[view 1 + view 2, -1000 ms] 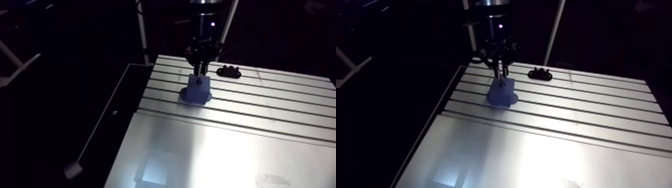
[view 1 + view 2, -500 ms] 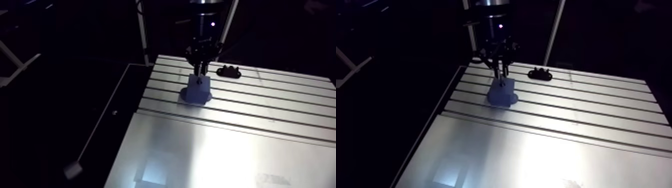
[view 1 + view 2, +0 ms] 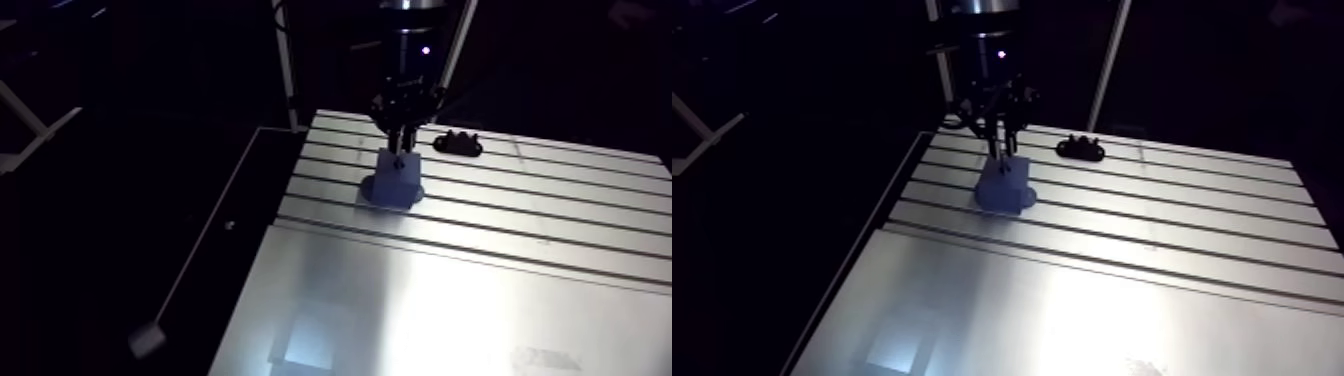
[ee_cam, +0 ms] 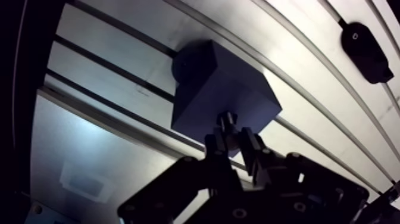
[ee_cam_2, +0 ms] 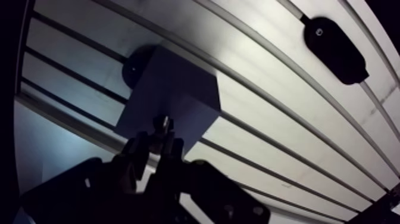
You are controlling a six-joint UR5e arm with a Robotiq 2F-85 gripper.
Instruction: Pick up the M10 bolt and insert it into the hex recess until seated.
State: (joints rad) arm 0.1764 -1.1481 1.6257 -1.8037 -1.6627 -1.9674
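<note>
The gripper [image 4: 233, 142] is clamped on the bolt [image 4: 227, 123], holding it upright, likely so it can drop straight into the block [image 4: 214, 83] just beneath. The recess is too dark to make out. Open desk [image 4: 101, 37] surrounds the block; a black holder [image 4: 364, 43] sits well ahead.

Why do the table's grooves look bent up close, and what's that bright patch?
Wrist view: the wide-angle lens curves the table's straight slots; the pincer, shut on the bolt, shows dark. Arm view: glare whitens the table's near end.
</note>
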